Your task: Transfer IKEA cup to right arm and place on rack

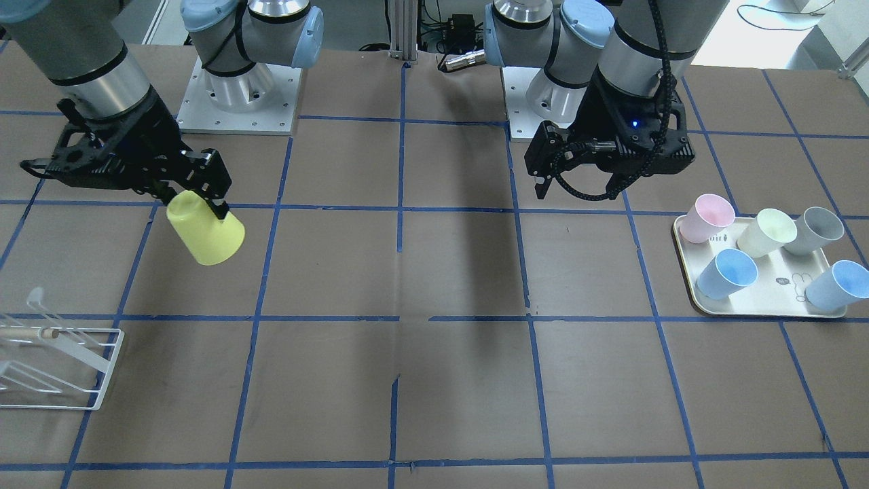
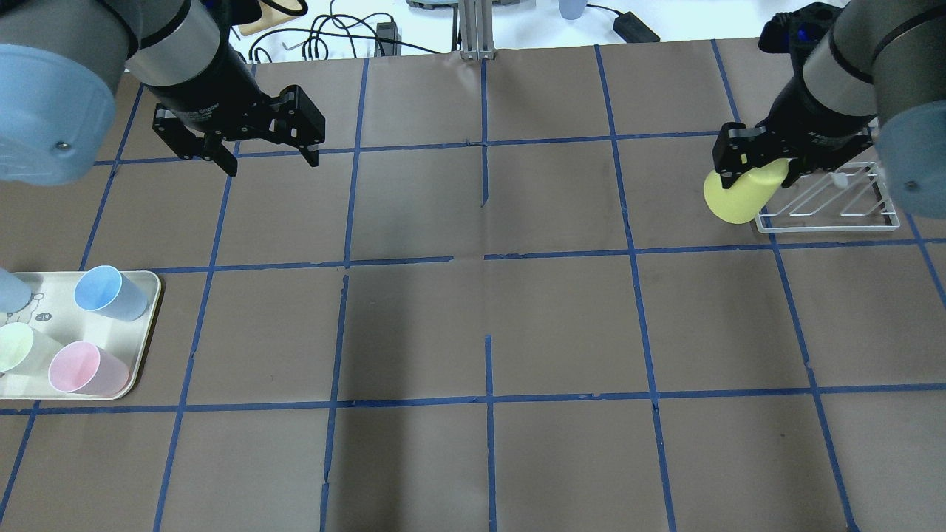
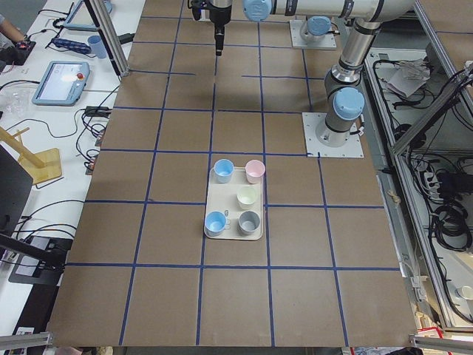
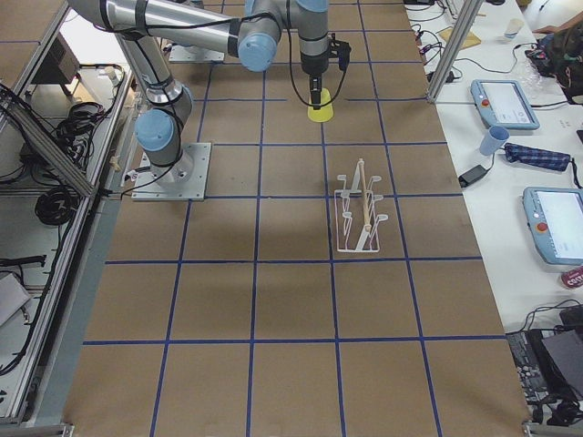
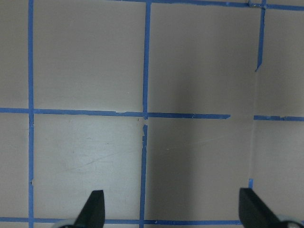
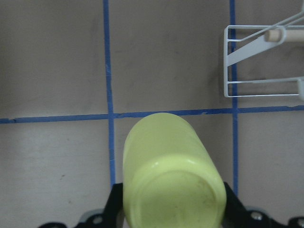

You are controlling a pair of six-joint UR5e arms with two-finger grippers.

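The bright yellow IKEA cup (image 1: 206,236) hangs above the table in my right gripper (image 1: 197,204), which is shut on its narrow base end; the mouth tilts down and away. It also shows in the overhead view (image 2: 739,193), the exterior right view (image 4: 319,112) and the right wrist view (image 6: 171,175). The white wire rack (image 1: 61,367) with its wooden dowel stands on the table a short way from the cup, apart from it; it also shows in the overhead view (image 2: 831,201) and the right wrist view (image 6: 256,61). My left gripper (image 2: 273,164) is open and empty above bare table, fingertips (image 5: 92,209) spread wide.
A cream tray (image 1: 767,305) on my left side holds pink (image 1: 706,217), pale cream-yellow (image 1: 767,232), grey (image 1: 818,229) and two blue cups (image 1: 726,273). Brown table with blue tape grid; arm bases at the robot's edge.
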